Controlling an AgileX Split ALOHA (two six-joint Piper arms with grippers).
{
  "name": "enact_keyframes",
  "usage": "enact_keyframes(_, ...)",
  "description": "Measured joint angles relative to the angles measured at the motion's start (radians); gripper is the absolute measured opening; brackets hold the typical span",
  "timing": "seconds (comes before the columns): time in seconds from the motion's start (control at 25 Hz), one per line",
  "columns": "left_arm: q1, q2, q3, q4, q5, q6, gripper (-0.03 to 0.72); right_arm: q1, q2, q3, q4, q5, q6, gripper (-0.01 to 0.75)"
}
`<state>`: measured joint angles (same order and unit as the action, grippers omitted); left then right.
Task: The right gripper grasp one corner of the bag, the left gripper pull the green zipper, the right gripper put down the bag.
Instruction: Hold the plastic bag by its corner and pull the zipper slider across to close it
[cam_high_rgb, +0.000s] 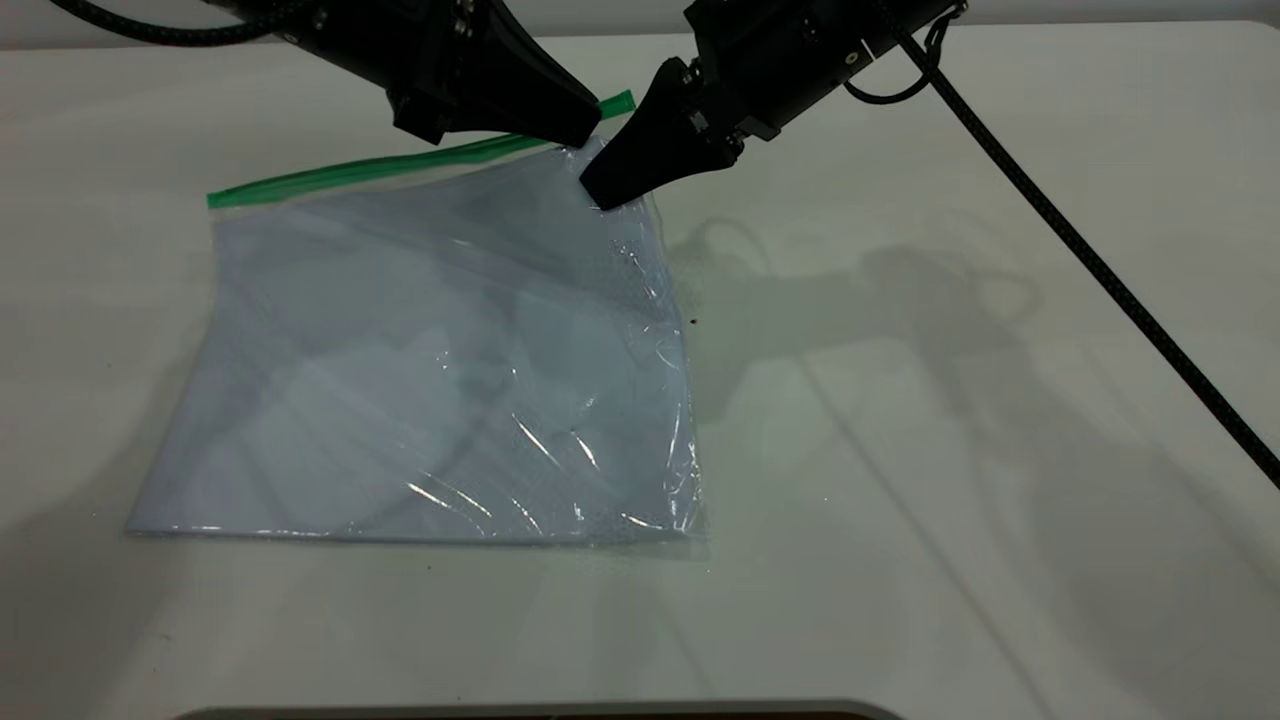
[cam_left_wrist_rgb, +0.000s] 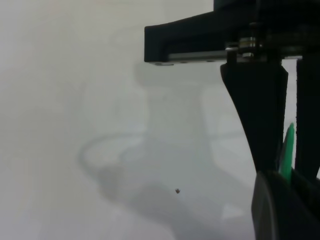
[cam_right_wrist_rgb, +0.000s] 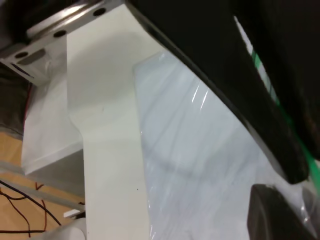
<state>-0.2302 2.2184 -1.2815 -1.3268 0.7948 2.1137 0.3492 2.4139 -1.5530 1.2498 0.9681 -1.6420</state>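
The white tabletop (cam_high_rgb: 1000, 560) carries everything, with the arms' shadows falling across its right part.

The bag (cam_high_rgb: 430, 370) is the biggest thing on it: a clear, flat zip bag with pale blue-white sheets inside. Its near edge lies flat on the tabletop, while its far right corner (cam_high_rgb: 600, 150) is lifted, so the plastic slopes up toward that corner and wrinkles along the right side. In the right wrist view the bag (cam_right_wrist_rgb: 200, 165) shows as a glossy pale sheet on the tabletop.

The right hand (cam_high_rgb: 625, 178), on the arm with the thin cable (cam_high_rgb: 1080, 240), comes in from the upper right with its tip down on the raised corner, its fingers pressed together on the plastic just below the green strip.

The left hand (cam_high_rgb: 590, 128) reaches in from the upper left and meets the same corner from the other side, close beside the right hand. Its tip sits over the zipper (cam_high_rgb: 400, 165); in the left wrist view a sliver of green (cam_left_wrist_rgb: 286, 152) shows between its two nearly closed fingers, pinching the strip.

The zipper runs along the bag's far edge, from the far left corner up to the raised end.
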Motion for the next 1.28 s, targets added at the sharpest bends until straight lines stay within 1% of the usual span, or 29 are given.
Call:
enact_keyframes(0.24,-0.002,0.000,-0.001,-0.014,-0.012,0.000,0.042,-0.037,0.000,0.000,0.008,0.032,0.039,0.033)
enact_keyframes(0.44,-0.003,0.000,-0.001,-0.016,-0.055,-0.002,0.042,-0.078,0.000,0.000,0.011,0.060,0.046,0.033)
enact_keyframes(0.72,0.000,0.000,-0.001,-0.011,-0.092,0.000,0.042,-0.102,0.000,0.000,0.012,0.067,0.052,0.033)
enact_keyframes(1.12,0.092,0.000,-0.001,0.014,-0.080,-0.011,0.042,-0.142,-0.006,-0.003,0.026,0.062,0.069,0.033)
enact_keyframes(1.28,0.108,0.000,-0.001,0.064,-0.080,-0.049,0.042,-0.156,-0.006,-0.003,0.022,0.051,0.076,0.033)
